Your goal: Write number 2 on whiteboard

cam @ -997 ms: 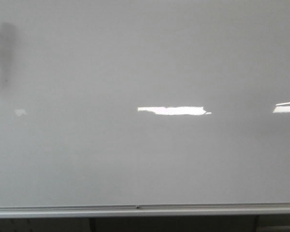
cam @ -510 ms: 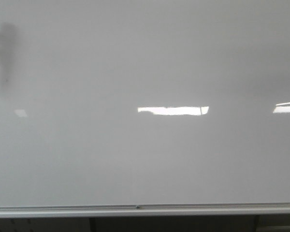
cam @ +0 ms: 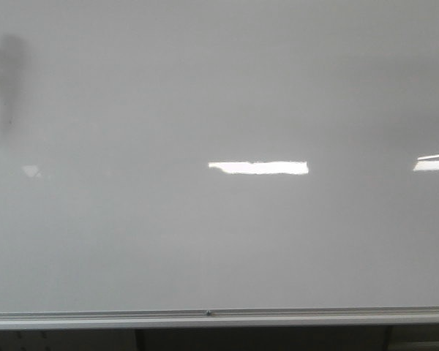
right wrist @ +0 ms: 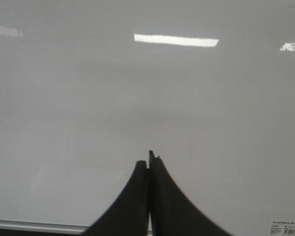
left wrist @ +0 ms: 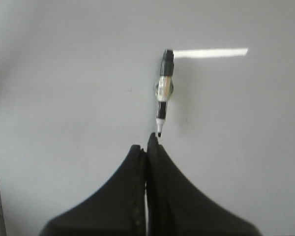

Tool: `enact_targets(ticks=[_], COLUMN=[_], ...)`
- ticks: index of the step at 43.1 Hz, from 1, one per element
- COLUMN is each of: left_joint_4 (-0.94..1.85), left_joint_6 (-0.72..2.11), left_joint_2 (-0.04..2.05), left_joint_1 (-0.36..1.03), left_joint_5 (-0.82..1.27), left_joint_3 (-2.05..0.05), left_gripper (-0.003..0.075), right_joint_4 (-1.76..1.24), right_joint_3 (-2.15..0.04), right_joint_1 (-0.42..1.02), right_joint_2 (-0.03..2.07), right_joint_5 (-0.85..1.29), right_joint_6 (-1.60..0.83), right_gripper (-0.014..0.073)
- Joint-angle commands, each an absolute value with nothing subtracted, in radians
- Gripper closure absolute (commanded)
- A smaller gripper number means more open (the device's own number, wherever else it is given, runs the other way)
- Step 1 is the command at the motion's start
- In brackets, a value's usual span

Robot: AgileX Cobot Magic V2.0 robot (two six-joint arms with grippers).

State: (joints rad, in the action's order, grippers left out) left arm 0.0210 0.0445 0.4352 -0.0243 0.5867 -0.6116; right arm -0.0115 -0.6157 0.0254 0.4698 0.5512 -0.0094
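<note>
Nothing is being written yet: the whiteboard (cam: pixel 219 241) is bare. Both the left claw (left wrist: pixel 146 147) and right claw (right wrist: pixel 148 162) are sitting pressed together, empty. A marker (left wrist: pixel 163 91) is clinging just beyond the left tips; grasping it seems next.

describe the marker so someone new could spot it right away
Find the whiteboard in the left wrist view. The marker sits against it just beyond the closed left end effector, near a bright reflection. It is the only slim black-and-white stick there, uncapped.

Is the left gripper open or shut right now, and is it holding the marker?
Shut and empty. In the left wrist view the left gripper has its fingers pressed together, and the marker sits apart on the whiteboard.
</note>
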Motion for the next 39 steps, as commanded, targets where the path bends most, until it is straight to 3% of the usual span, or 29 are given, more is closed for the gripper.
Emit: enact_targets(ticks=[1, 15, 18, 24, 28, 31, 39], left_joint_4=[0.022, 0.022, 0.022, 0.022, 0.022, 0.022, 0.0], left_joint_6=[0.036, 0.036, 0.036, 0.038, 0.04, 0.042, 0.042], left_joint_2=[0.483, 0.546, 0.551, 0.552, 0.552, 0.552, 0.594], left_joint_1=[-0.017, -0.017, -0.017, -0.017, -0.017, -0.017, -0.017], left_joint_5=[0.537, 0.546, 0.546, 0.546, 0.546, 0.546, 0.553], left_joint_3=[-0.647, -0.645, -0.645, -0.645, -0.645, -0.645, -0.666], left_gripper=[0.0741, 0.0724, 0.0655, 0.0362, 0.0211, 0.016, 0.0165], right_joint_4=[0.0, 0.035, 0.047, 0.049, 0.049, 0.049, 0.049], right_joint_3=[-0.641, -0.641, -0.641, -0.641, -0.641, -0.641, -0.641], right_joint_1=[0.022, 0.022, 0.022, 0.022, 0.022, 0.022, 0.022], right_joint_2=[0.5, 0.549, 0.553, 0.555, 0.555, 0.555, 0.555], right_joint_5=[0.494, 0.541, 0.546, 0.546, 0.546, 0.543, 0.536], right_joint_6=[-0.016, -0.016, -0.016, -0.016, -0.016, -0.016, -0.016], right_gripper=[0.0659, 0.0627, 0.0526, 0.0196, 0.003, -0.0013, -0.001])
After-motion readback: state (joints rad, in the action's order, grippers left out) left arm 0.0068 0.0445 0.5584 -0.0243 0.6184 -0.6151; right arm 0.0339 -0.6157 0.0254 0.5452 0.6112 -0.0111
